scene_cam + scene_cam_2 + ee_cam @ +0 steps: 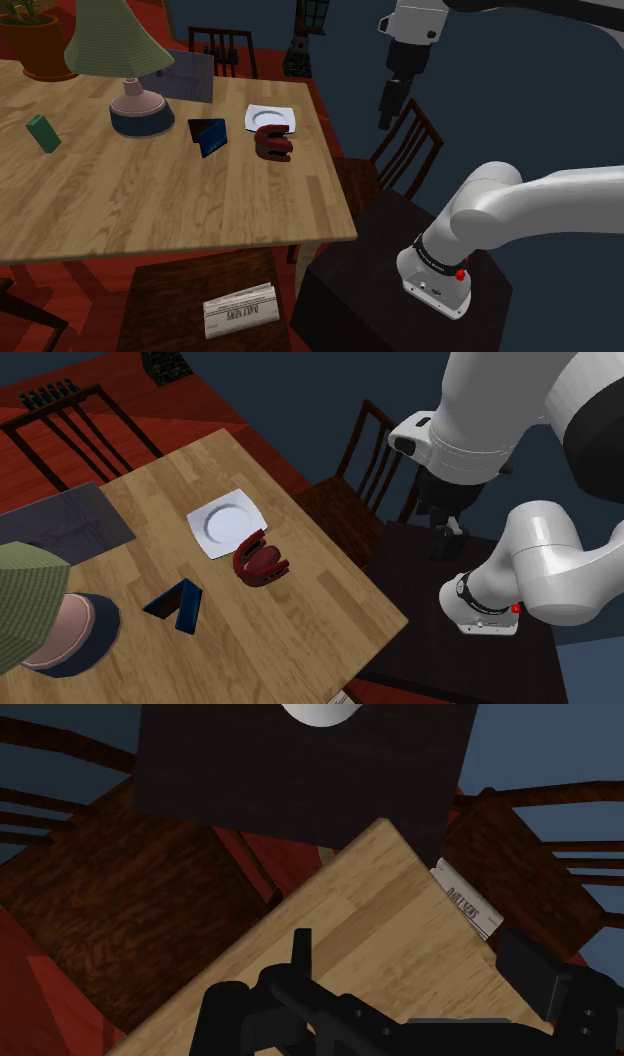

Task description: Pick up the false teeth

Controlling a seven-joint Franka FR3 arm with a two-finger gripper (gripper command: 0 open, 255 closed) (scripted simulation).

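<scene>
Shoulder view, left to right.
- Small green block (43, 133): left part of my light wooden table (150, 210).
- Lamp with ribbed green shade and pink base (137, 108): upper left.
- Dark blue folded card (209, 136): left of centre.
- White square plate (271, 117): near the table's far right corner.
- Dark red false teeth (273, 145): on the table, just beside the plate's near edge.
- My black gripper (387, 118): upper right of centre, in the air over a dark wooden chair (405, 150), well apart from the teeth. Wide or narrow, I cannot tell.
</scene>
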